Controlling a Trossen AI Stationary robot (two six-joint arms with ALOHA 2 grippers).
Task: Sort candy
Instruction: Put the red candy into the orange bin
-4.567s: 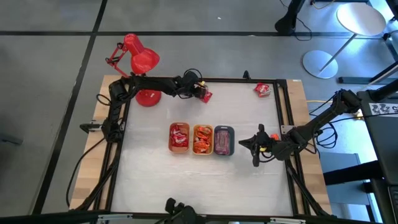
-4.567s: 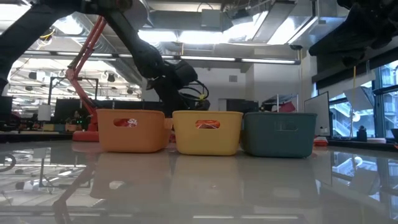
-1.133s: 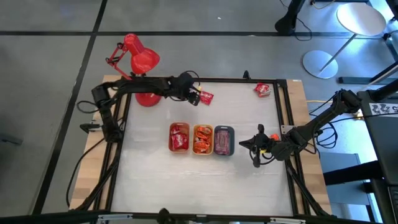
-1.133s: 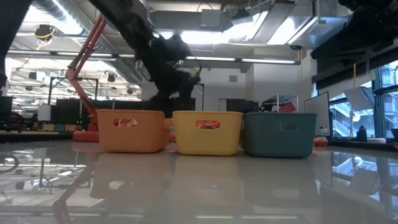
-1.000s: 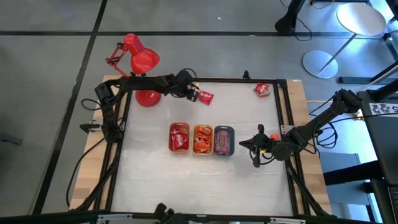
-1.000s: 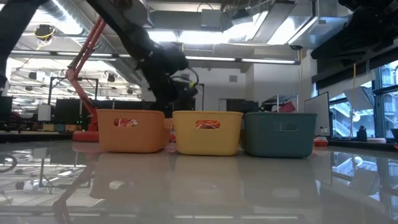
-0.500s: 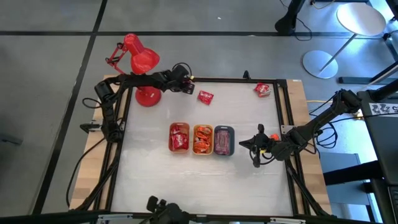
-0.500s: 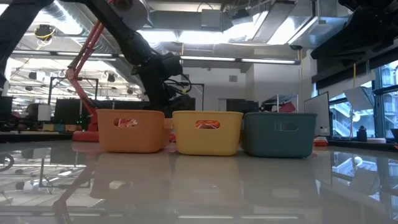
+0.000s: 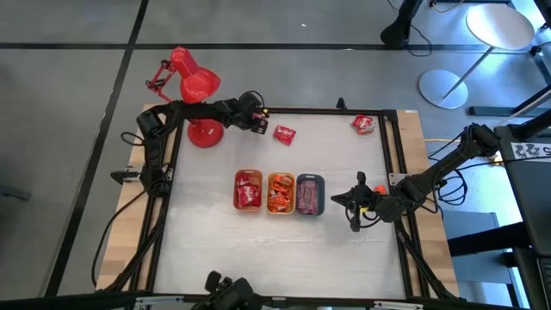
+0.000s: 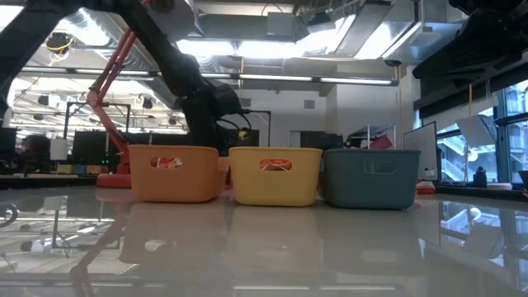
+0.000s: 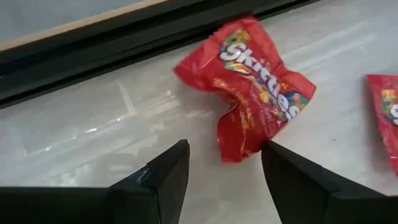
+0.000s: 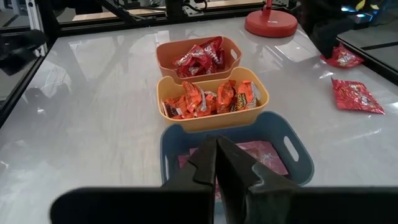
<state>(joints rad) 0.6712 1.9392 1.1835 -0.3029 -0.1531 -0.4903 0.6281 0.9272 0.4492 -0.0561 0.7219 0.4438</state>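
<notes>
Left end effector (image 9: 261,123) spread at the tabletop's far edge, over a red candy packet (image 11: 252,93)

The packet lies loose against the black frame rail (image 9: 327,110), a second packet (image 9: 284,133) just beside it, a third (image 9: 362,124) at the far right corner; three filled trays (image 9: 279,193) sit mid-tabletop (image 9: 258,250) with bare surface all around; right end effector (image 9: 355,205) pressed together, empty, just beside the grey tray (image 9: 310,194).

- Table top (image 9: 275,241): smooth, glossy white, mirror-like in the low view.
- Candy (image 11: 255,93): crinkly, shiny red foil-like wrapper.
- Trays (image 12: 214,102): smooth matt plastic.
- Table edge (image 9: 424,146): bare pale wood, at frame right.
- Lamp (image 9: 196,82): glossy red.
</notes>
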